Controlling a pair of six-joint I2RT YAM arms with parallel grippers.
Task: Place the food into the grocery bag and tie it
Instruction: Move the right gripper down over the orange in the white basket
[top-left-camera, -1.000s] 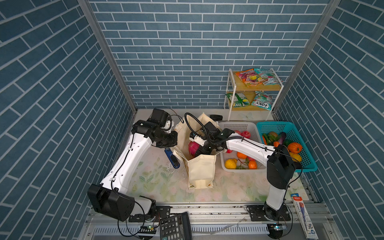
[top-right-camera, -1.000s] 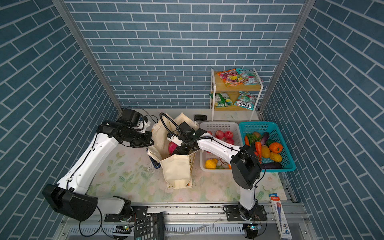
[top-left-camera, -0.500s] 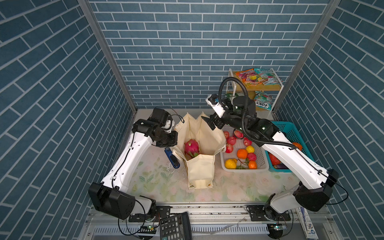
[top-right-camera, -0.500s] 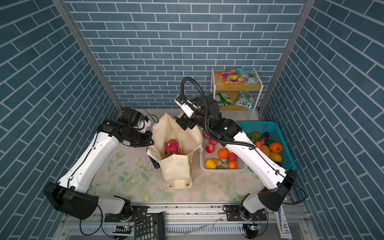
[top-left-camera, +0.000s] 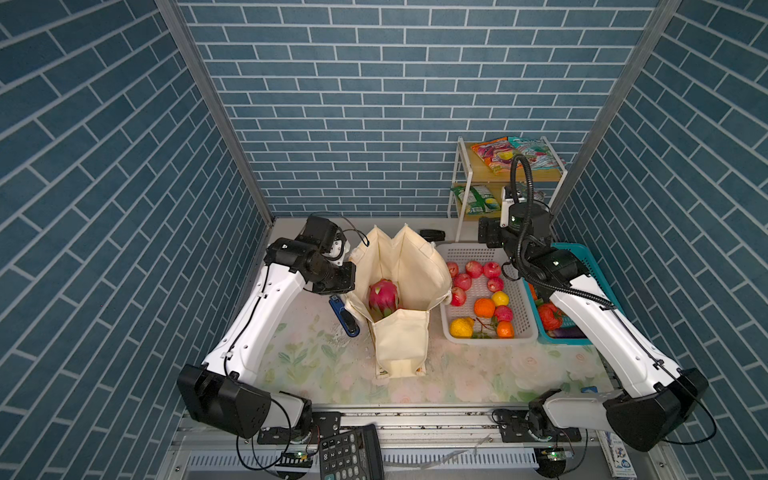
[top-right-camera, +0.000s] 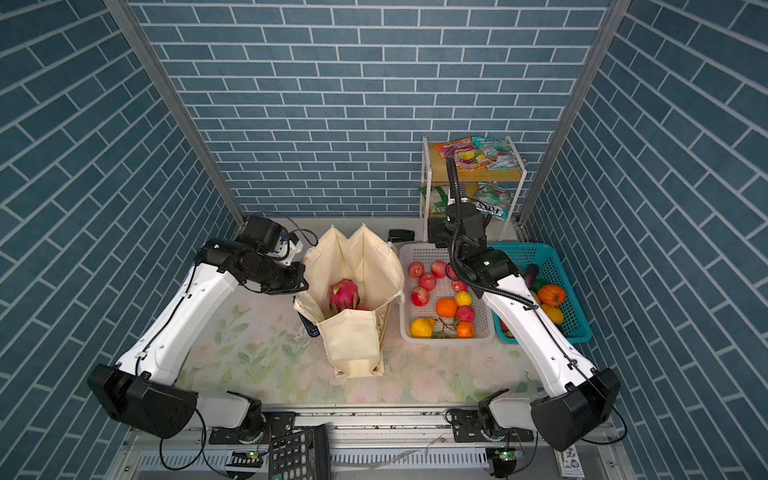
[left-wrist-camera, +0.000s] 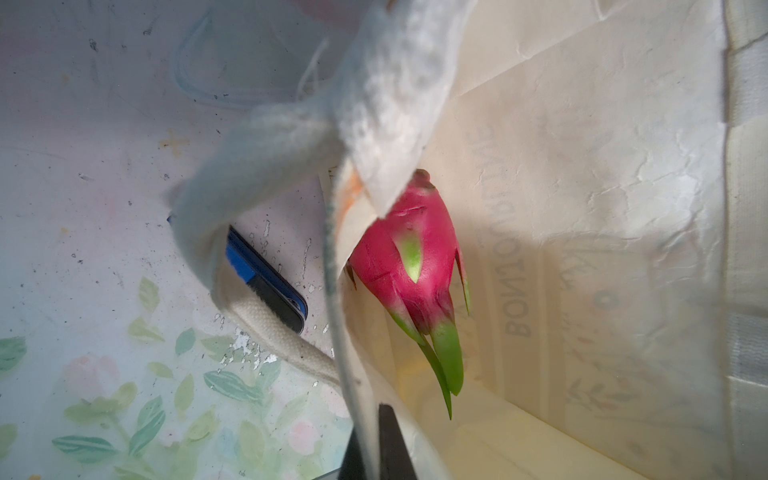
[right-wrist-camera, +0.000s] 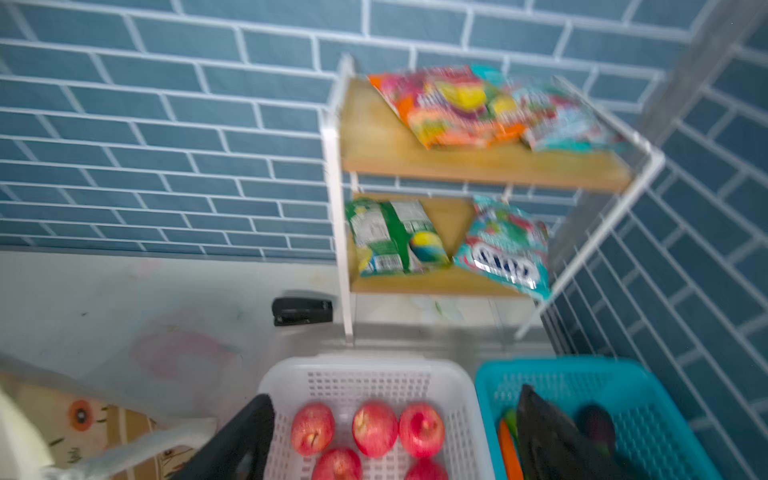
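Note:
The cream grocery bag (top-left-camera: 401, 286) stands open mid-table with the magenta dragon fruit (top-left-camera: 383, 300) inside, also seen in the left wrist view (left-wrist-camera: 409, 266). My left gripper (top-left-camera: 352, 277) is shut on the bag's left rim (left-wrist-camera: 345, 332). My right gripper (right-wrist-camera: 395, 440) hangs open and empty over the back of the white basket (top-left-camera: 469, 251), apart from the bag. Round orange fruits (top-left-camera: 484, 307) lie in that basket among red apples. An orange-pink snack packet (right-wrist-camera: 449, 110) and a teal one (right-wrist-camera: 569, 120) lie on the top shelf.
The white wire shelf (top-left-camera: 459, 178) stands at the back right with more packets on its lower board. A teal basket (top-left-camera: 582, 253) of vegetables sits right of the white one. A blue-black object (top-left-camera: 344, 316) lies left of the bag, a black stapler (top-left-camera: 432, 235) behind it.
My right gripper has come up out of the bag and swung back and right over the baskets, leaving the dragon fruit inside. The left arm has not moved.

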